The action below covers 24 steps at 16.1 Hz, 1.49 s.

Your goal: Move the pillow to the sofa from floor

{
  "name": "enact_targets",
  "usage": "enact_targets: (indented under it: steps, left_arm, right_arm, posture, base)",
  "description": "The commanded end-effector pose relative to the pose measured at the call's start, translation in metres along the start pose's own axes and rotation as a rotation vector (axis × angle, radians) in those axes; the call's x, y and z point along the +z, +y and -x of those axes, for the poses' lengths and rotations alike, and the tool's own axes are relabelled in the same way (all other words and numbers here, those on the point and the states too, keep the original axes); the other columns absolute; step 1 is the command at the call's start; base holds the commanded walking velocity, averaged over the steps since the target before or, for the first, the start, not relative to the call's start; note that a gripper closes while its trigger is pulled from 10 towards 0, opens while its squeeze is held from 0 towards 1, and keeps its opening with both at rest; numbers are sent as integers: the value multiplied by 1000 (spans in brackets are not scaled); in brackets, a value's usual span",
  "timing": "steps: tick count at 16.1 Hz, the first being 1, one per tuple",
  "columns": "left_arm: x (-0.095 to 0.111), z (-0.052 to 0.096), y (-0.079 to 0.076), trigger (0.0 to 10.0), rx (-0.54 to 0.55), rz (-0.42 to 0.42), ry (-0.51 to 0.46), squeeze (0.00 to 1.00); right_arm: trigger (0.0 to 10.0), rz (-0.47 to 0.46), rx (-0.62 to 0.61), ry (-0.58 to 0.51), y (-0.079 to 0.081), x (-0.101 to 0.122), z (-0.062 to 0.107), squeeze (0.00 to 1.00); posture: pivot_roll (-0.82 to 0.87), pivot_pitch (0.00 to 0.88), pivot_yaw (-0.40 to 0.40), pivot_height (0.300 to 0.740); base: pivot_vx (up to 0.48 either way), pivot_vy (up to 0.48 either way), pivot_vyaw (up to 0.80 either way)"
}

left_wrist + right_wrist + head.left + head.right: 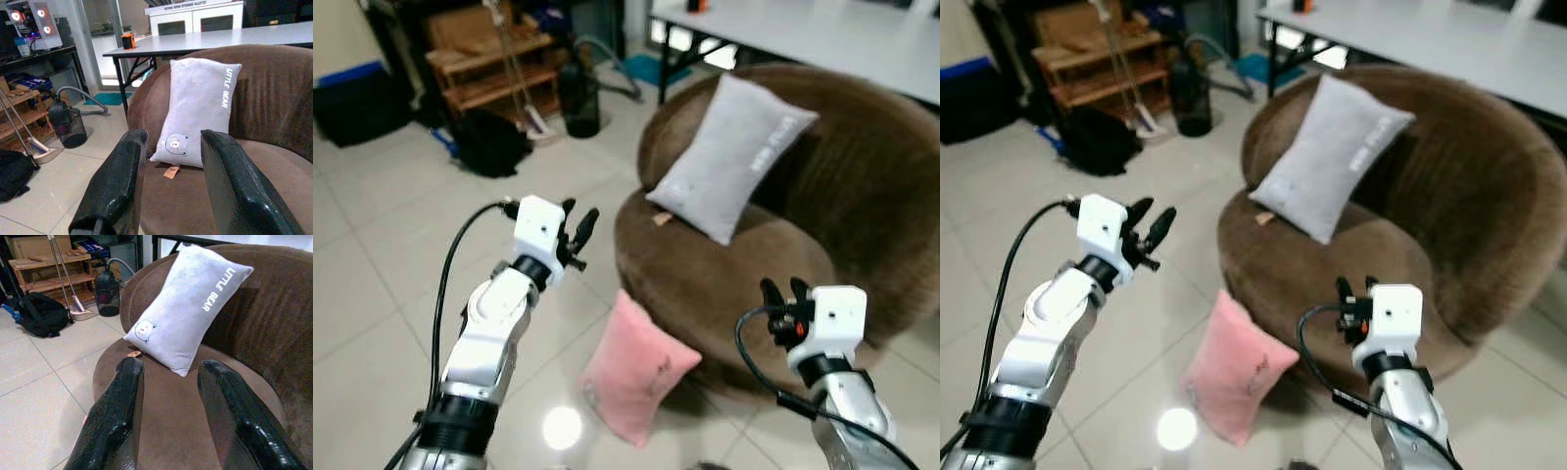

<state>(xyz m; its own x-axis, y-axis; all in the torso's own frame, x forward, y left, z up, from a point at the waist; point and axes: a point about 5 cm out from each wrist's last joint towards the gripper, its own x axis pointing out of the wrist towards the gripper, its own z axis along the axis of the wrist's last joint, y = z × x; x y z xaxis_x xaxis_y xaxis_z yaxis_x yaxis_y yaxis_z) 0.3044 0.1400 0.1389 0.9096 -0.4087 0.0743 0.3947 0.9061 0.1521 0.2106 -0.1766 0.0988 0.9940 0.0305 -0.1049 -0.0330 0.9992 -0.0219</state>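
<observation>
Pink pillow leans on the tiled floor against the brown sofa, while the left pincer and right pincer hover above, fingers apart.

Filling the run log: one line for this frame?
pink pillow: on floor against sofa | grey pillow: on sofa | left gripper: open, raised | right gripper: open, empty

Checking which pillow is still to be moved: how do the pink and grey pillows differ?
The pink pillow is on the floor, leaning against the sofa's base; the grey pillow sits on the seat, propped against the backrest. The grey one bears white "LITTLE BEAR" lettering and a bear face; no lettering can be made out on the pink one. Both are soft rectangular cushions, and neither is held.
</observation>
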Motion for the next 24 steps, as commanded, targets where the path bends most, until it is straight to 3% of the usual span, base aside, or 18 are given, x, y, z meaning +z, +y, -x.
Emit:
enact_targets:
  steps: [1,5,13,19,24]
  left_arm:
    - [1,4,8,10000,30,-16,-1,0]
    - [2,6,7,10000,6,-6,-24,0]
    - [-1,6,6,10000,-4,-12,-22,0]
    - [-9,11,5,10000,-12,-13,6,0]
    - [-10,11,4,10000,-16,-16,6,0]
  right_arm:
    - [10000,-12,15,-7,5,1,-1,0]
    - [10000,32,1,-20,5,2,-5,0]
    - [10000,13,1,-15,7,0,-5,0]
    - [10000,-22,46,11,12,-4,-1,0]
    - [10000,-26,53,8,12,-4,-1,0]
  posture:
    - [-47,30,27,740]
    - [-43,12,18,740]
    - [-44,2,17,740]
    - [-44,3,18,740]
    - [-44,9,17,690]
  base:
    - [0,0,0]
    - [419,0,725]
    - [436,0,0]
    - [0,0,0]
    - [0,0,0]
